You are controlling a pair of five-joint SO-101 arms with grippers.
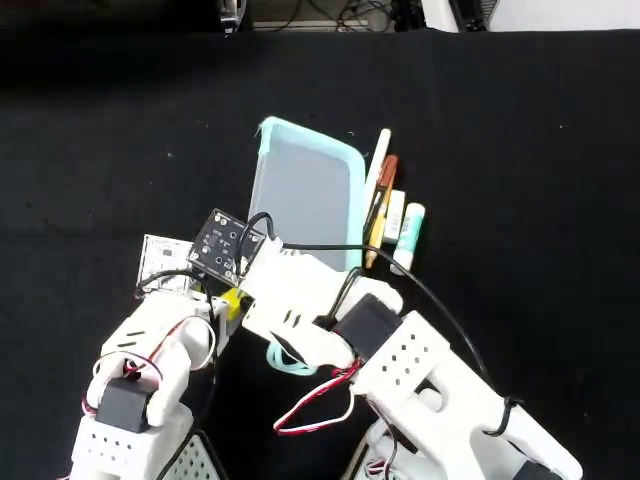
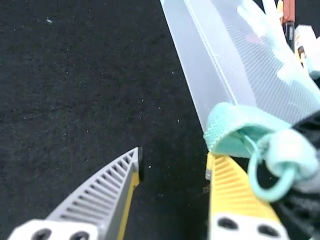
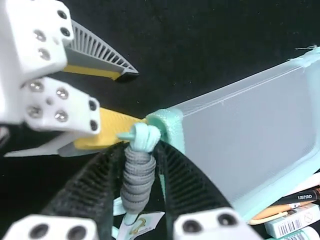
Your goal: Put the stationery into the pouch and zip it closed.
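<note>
Fingers (image 3: 182, 187) of the right gripper (image 3: 140, 150) pinch the zip pull (image 3: 136, 180) at a corner of the pouch (image 1: 305, 195), flat on the table (image 1: 520, 150); the left gripper (image 2: 173, 157) gapes wide beside it. Pens (image 1: 383, 200) lie alongside.

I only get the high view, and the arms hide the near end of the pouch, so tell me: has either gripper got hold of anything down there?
Observer: Yes. The right wrist view shows the right gripper shut on the grey pull cord, at the near corner of the pouch.
Operator: And the left one?
Observer: The left gripper is open and holds nothing. One finger sits right by the mint corner tab, the other over the bare black table.
</note>
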